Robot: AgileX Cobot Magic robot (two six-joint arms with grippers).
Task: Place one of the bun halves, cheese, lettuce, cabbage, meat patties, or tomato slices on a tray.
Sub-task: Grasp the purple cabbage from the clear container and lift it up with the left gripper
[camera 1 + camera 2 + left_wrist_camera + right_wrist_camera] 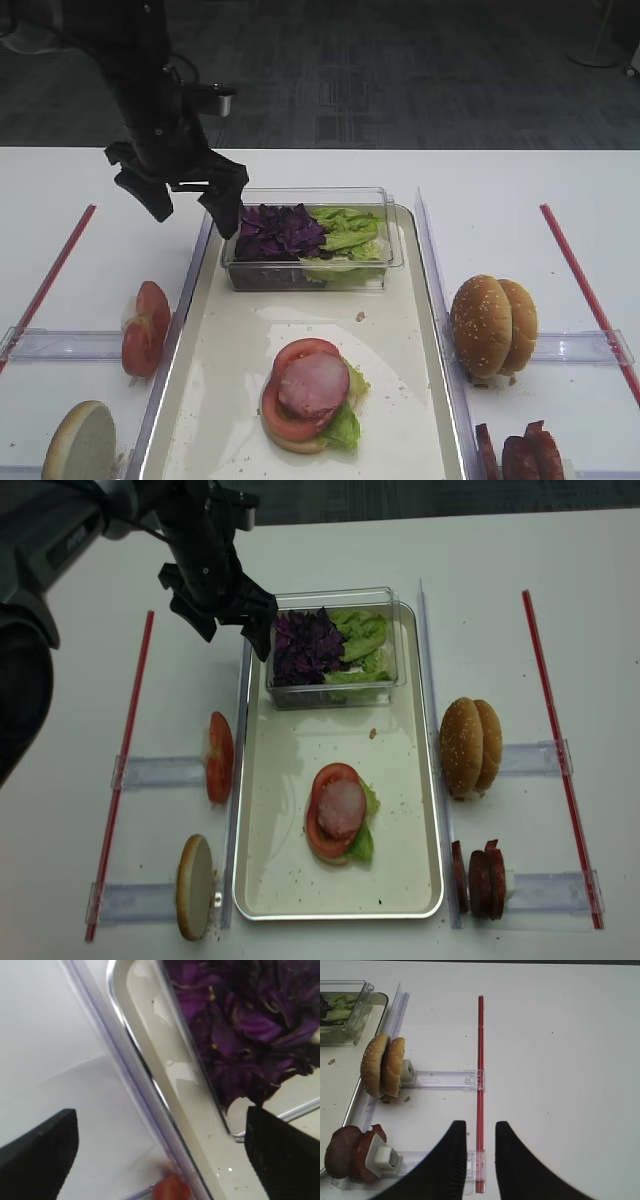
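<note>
- Cabbage (278, 230): a dark purple, crinkled clump filling the left half of the clear box (385, 262), which sits at the far end of the tray (410, 400). Pale green lettuce (348, 228) touches it on the right.
- Left gripper (185, 195): spread wide and holding nothing, it hovers over the tray's far left corner, just beside the box's left wall and not yet inside.
- Right gripper (481, 1160): jaws slightly parted and empty, over bare table beside the red strip (480, 1060), well apart from the tray.
- Handling, as a judgement: the leaves look light, thin and floppy, likely to tear or shed bits, and they offer no firm edge. A pinch down into the thick middle of the clump should gather several layers at once; a pinch at the fringe risks lifting a single scrap.
- Caution: the box wall is close, so a finger could catch its rim and drag the box.
- Stack (312, 392): tomato, pink meat and lettuce on a bun, lying near the tray's front.
</note>
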